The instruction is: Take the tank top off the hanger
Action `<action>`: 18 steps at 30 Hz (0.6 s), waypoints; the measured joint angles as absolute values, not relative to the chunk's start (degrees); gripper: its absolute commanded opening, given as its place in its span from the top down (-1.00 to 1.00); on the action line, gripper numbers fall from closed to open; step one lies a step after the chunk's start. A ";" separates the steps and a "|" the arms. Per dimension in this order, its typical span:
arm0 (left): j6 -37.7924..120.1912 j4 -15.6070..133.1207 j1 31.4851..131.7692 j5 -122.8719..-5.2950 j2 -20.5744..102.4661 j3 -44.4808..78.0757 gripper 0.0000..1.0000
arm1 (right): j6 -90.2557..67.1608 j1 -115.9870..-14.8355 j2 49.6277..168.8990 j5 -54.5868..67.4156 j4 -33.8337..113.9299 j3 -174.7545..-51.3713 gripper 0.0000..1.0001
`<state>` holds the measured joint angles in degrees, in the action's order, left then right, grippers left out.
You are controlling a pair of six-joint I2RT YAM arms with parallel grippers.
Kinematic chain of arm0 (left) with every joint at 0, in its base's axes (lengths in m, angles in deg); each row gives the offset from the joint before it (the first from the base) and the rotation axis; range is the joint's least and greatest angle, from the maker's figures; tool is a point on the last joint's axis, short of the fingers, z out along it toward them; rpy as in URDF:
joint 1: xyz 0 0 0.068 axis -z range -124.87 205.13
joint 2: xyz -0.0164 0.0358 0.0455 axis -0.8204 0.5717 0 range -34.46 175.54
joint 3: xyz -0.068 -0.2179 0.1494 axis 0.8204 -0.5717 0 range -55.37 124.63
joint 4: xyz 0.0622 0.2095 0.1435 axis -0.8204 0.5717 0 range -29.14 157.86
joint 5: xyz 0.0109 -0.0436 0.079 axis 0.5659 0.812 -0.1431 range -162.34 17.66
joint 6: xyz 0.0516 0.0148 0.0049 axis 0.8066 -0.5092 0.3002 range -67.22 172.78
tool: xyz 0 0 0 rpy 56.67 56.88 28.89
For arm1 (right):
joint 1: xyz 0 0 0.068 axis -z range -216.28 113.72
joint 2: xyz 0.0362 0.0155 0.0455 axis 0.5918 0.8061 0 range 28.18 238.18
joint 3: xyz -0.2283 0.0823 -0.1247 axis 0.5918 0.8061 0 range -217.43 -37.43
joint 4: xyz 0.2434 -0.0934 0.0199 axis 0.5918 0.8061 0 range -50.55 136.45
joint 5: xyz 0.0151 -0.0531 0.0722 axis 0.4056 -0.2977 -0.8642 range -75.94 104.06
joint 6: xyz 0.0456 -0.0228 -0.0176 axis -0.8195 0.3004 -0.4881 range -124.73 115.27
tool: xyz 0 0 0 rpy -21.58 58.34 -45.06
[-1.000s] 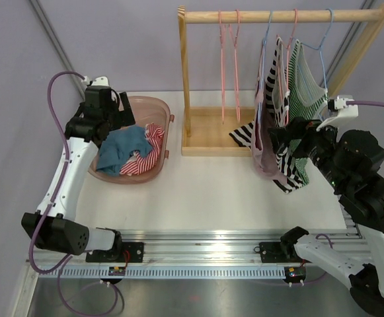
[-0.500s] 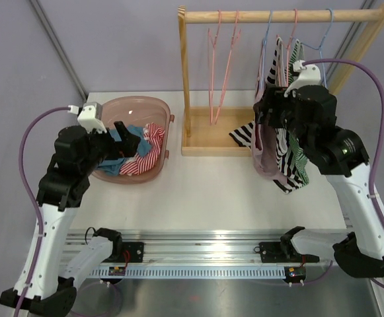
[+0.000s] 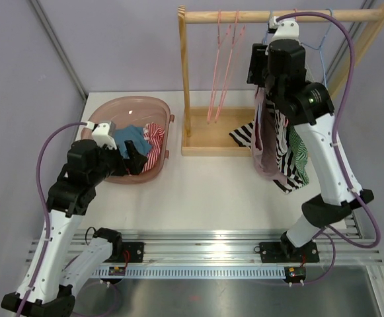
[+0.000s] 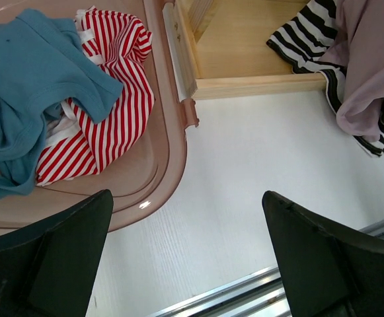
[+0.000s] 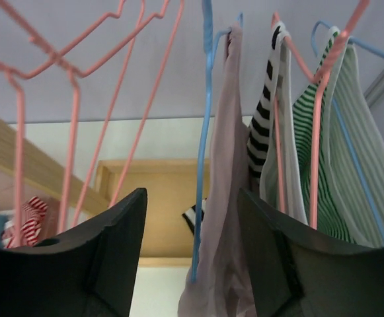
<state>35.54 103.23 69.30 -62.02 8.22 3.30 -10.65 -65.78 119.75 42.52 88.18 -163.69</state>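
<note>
Tank top, pale mauve — hung on a blue hanger from the wooden rail, just beside the striped garments. Right hand: raised near the rail, fingers apart, hanger wire and the top's edge standing in the gap. Left hand: fingers wide apart, holding nothing — over the rim of the pink basket and the bench.
</note>
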 measured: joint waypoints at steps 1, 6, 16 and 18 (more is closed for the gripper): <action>36.00 103.62 69.32 -62.30 7.91 3.30 -0.98 | -10.25 -65.21 121.68 42.98 88.55 -165.57 -0.11; 37.77 104.76 69.32 -63.46 5.99 3.30 -0.98 | -9.53 -63.05 127.64 44.49 89.91 -169.30 0.40; 38.87 104.80 69.32 -63.72 5.40 1.34 -0.98 | -10.78 -62.94 127.90 44.29 92.64 -170.35 1.00; 38.85 104.98 69.32 -63.70 5.44 1.20 -0.98 | -10.78 -62.94 127.77 43.49 93.19 -171.34 1.00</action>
